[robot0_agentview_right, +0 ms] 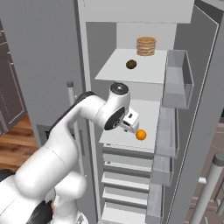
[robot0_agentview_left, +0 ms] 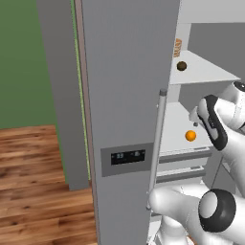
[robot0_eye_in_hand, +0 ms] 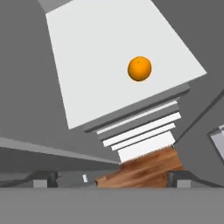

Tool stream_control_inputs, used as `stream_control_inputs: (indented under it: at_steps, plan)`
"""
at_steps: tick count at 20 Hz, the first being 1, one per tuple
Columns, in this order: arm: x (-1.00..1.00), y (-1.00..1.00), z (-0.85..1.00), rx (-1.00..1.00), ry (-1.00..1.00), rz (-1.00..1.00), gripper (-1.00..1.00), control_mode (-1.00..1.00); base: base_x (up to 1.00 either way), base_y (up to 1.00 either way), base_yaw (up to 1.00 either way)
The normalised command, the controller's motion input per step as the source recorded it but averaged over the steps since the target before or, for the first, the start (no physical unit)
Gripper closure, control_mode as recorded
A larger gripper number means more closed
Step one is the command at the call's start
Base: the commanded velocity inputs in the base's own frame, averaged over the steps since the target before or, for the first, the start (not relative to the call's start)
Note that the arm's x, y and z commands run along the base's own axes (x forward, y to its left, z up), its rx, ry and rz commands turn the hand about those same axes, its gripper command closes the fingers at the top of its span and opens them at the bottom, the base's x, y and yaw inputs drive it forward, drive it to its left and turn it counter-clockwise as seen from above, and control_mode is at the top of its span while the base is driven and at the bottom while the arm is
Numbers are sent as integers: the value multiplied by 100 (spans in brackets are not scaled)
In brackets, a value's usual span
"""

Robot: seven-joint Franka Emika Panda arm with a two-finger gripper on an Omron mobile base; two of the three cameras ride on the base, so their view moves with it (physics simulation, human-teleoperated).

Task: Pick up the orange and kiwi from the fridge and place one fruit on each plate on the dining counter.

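Note:
The fridge stands open on its right side, with white shelves inside. The orange lies near the front of the middle shelf; it shows too as the orange and the orange. The kiwi rests on the shelf above, and the kiwi sits near that shelf's left. My gripper hovers just left of the orange and slightly above it, not touching it. In the hand view my gripper is open with nothing between its fingertips. The plates and the dining counter are out of view.
A stack of tan cakes stands at the back of the upper shelf. Clear door bins line the open right door. White drawers sit below the middle shelf. The closed left door's bar handle is beside my arm.

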Motion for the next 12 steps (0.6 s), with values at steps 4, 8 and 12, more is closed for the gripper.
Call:
stream_control_inputs:
  at_steps: [4, 8, 12]
  plan:
    - [35, -26, -33, 3, 10, -19, -100, -100, 0, 0, 0]
    - [29, -25, -42, 3, 15, -13, -100, -100, 0, 0, 0]
    - [30, -20, -35, 1, 7, -7, -100, -100, 0, 0, 0]
